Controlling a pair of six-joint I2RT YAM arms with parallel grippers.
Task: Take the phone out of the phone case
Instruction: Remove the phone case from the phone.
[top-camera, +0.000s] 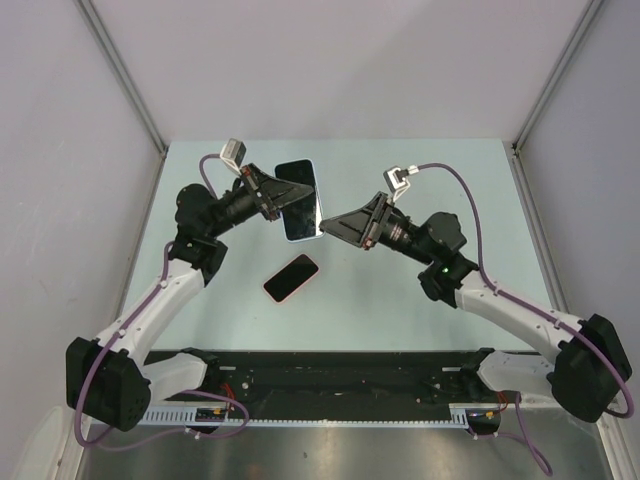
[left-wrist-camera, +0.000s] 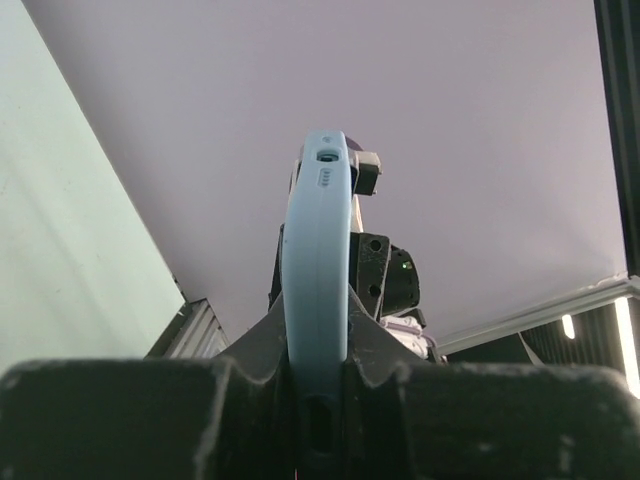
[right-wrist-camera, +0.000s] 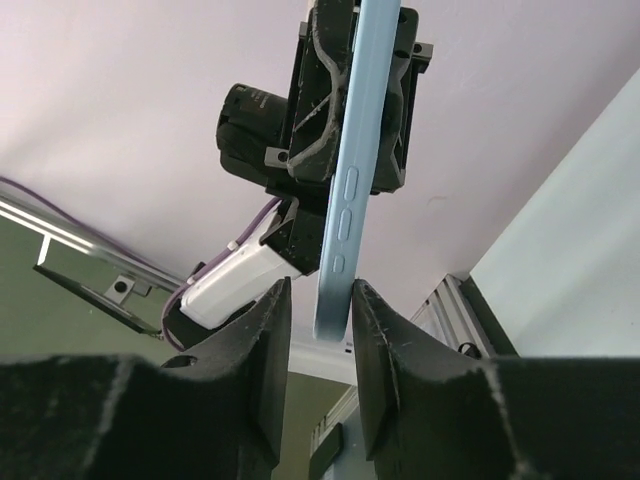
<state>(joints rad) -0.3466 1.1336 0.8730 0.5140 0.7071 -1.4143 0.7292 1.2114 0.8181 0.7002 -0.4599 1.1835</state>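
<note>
My left gripper (top-camera: 272, 200) is shut on a light blue phone case (top-camera: 300, 200) with a dark face and holds it flat above the table. In the left wrist view the case (left-wrist-camera: 315, 260) is seen edge-on between the jaws of that gripper (left-wrist-camera: 315, 372). My right gripper (top-camera: 325, 227) is open, and its jaws straddle the case's lower corner. In the right wrist view the case edge (right-wrist-camera: 350, 180), with its side buttons, hangs between the fingers of that gripper (right-wrist-camera: 320, 320). A dark phone with a pink rim (top-camera: 291, 278) lies flat on the table below.
The pale green table (top-camera: 400, 290) is walled in by grey panels on three sides. A black rail (top-camera: 330, 365) with the arm bases runs along the near edge. Purple cables loop off both wrists.
</note>
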